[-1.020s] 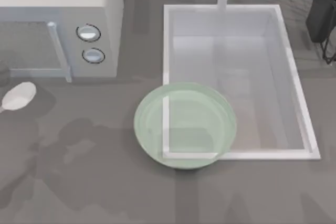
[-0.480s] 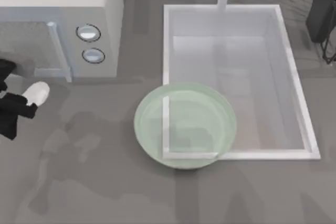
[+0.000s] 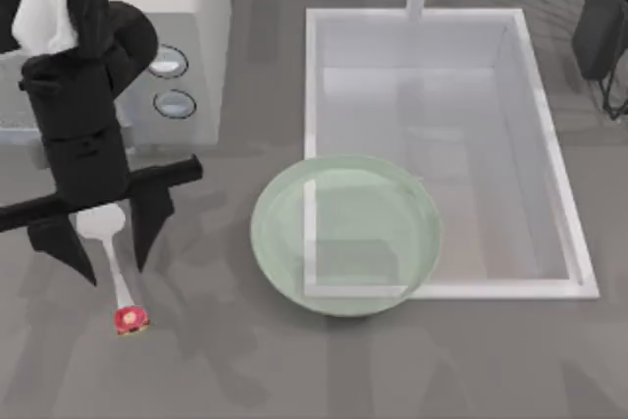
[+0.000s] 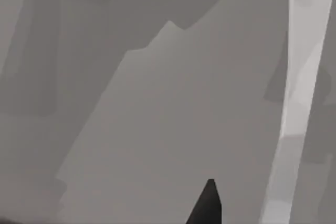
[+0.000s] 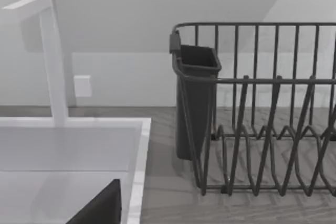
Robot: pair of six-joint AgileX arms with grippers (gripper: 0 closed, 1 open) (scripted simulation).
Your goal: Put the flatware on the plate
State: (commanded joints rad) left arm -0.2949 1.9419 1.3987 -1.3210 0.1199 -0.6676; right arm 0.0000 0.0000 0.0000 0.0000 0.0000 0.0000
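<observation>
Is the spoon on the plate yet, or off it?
Off: the spoon lies on the counter between the left gripper fingers, left of the plate.

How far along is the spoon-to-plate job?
Done: left gripper has reached the spoon, fingers open on either side of it. In hand: the grasp, not yet closed. Left: lifting and carrying it to the plate, which holds no spoon. Right arm parked by the dish rack.

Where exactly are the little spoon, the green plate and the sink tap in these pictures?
spoon [image 3: 116,264]: top view, on its thin handle.
green plate [image 3: 280,205]: top view, on its left rim.
tap [image 5: 54,66]: right wrist view, on its upright white stem.
</observation>
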